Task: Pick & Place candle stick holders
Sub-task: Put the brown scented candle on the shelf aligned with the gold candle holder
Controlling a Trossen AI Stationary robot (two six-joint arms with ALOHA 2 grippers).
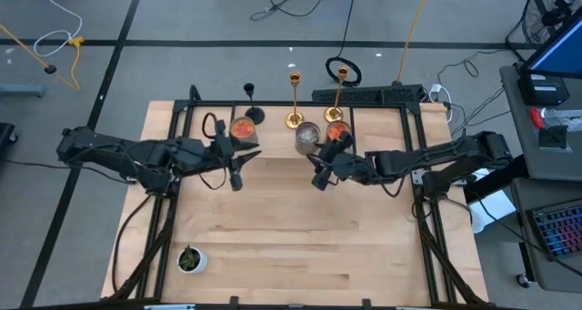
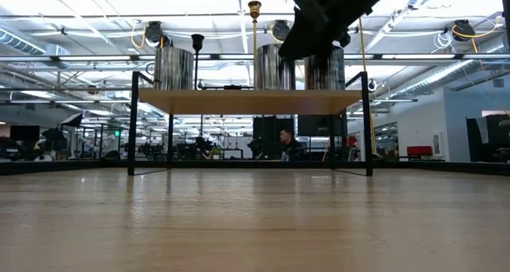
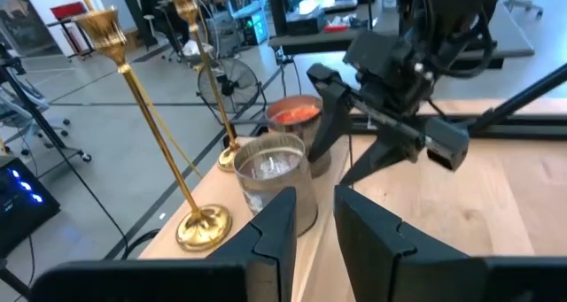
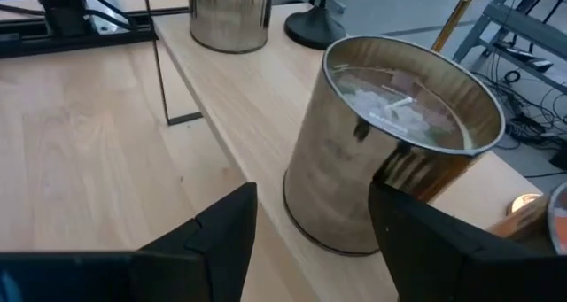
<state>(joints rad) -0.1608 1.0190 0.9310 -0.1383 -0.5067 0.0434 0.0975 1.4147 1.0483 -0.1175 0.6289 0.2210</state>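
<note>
Two tall gold candlesticks stand on their round bases on a raised wooden shelf at the table's far edge. They also show in the left wrist view. A short black candlestick stands on the shelf left of them. My left gripper hovers near the shelf's left part, open by a narrow gap and empty. My right gripper hovers near the shelf's middle, about half open. A silver candle jar stands ahead of its fingers, which do not touch it.
Three candle jars stand on the shelf: one with orange wax at the left, the silver one in the middle, and one with orange wax at the right. A small green plant in a white pot stands at the near left. Bare wood lies between.
</note>
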